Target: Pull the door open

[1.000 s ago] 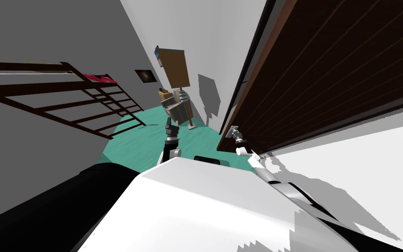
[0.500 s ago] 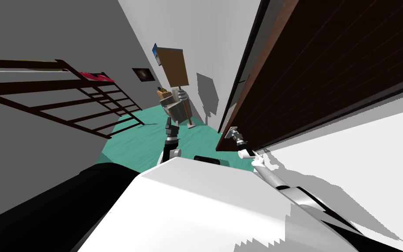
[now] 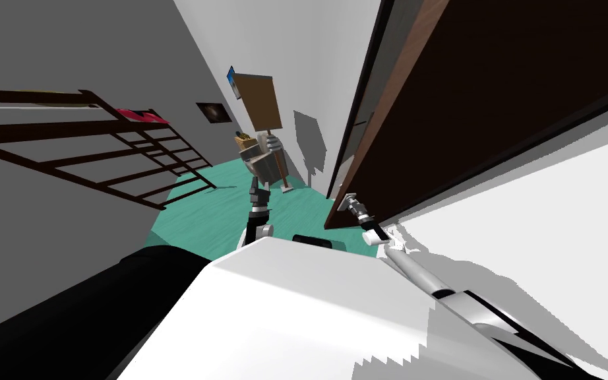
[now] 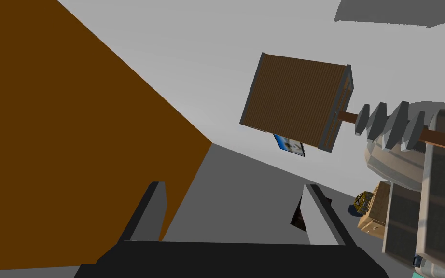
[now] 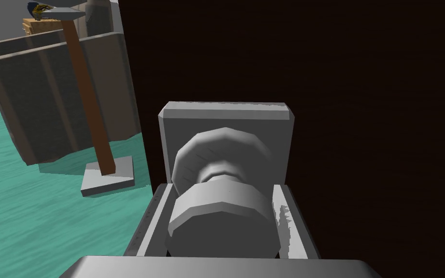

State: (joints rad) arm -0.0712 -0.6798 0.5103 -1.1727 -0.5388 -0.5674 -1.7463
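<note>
A dark brown door (image 3: 494,99) stands partly swung out on my right, its free edge near my right hand. In the right wrist view the door (image 5: 361,120) carries a grey round knob (image 5: 221,222) on a square grey plate (image 5: 226,120). My right gripper (image 5: 221,227) is shut on the knob, its fingers (image 5: 151,222) pressing both sides. In the head view the right gripper (image 3: 351,203) sits at the door's lower free corner. My left gripper (image 3: 254,191) points forward over the teal floor, and the left gripper (image 4: 233,212) is open with nothing between its fingers.
A floor lamp with a brown shade (image 3: 260,102) and a grey armchair (image 3: 263,161) stand ahead on the teal floor (image 3: 197,224). A dark raised bed stands by the grey wall at the left. A white wall (image 3: 547,231) runs along my right.
The door has swung further out toward me, its face now steeper in the head view. My right arm has drawn back with the knob in its gripper. The left arm has not moved.
</note>
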